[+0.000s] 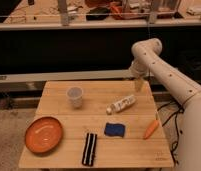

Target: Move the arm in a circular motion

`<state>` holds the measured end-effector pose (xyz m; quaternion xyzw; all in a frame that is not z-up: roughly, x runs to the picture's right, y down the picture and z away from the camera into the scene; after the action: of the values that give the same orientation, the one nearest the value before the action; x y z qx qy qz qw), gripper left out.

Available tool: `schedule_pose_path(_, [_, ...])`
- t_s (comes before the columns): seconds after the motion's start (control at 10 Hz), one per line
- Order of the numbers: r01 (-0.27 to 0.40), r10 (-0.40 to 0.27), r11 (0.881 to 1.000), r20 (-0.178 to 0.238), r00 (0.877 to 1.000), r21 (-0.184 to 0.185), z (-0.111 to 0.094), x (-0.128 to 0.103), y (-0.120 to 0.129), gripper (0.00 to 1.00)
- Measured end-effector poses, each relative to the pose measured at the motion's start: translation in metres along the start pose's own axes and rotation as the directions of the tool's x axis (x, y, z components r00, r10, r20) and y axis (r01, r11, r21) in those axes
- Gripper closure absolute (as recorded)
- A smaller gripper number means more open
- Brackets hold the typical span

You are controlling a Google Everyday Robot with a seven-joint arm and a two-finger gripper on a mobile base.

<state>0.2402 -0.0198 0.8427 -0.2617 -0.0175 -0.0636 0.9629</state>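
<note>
My arm (pixel 166 75) reaches in from the right over the bench's (pixel 96 150) far right corner. Below lie an orange plate (pixel 43 134), a cup (pixel 74 96), a bottle (pixel 121 104). My tan pincer (pixel 138 83) points down, seemingly empty.
</note>
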Motion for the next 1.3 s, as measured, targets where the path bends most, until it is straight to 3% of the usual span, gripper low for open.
schedule_pose_path(0.3, [-0.081, 0.081, 0.997, -0.041, 0.996, -0.016, -0.014, 0.024, 0.067, 0.20])
schedule_pose_path(0.4, [-0.096, 0.095, 0.995, -0.053, 0.994, -0.016, -0.020, 0.023, 0.086, 0.20])
schedule_pose_path(0.6, [-0.135, 0.133, 0.991, -0.072, 0.988, -0.022, -0.040, 0.000, 0.135, 0.20])
schedule_pose_path(0.8, [-0.168, 0.165, 0.985, -0.089, 0.982, -0.032, -0.058, -0.036, 0.168, 0.20])
schedule_pose_path(1.0, [-0.175, 0.170, 0.984, -0.091, 0.981, -0.044, -0.079, -0.095, 0.186, 0.20])
schedule_pose_path(1.3, [-0.109, 0.106, 0.993, -0.074, 0.992, -0.033, -0.104, -0.169, 0.173, 0.20])
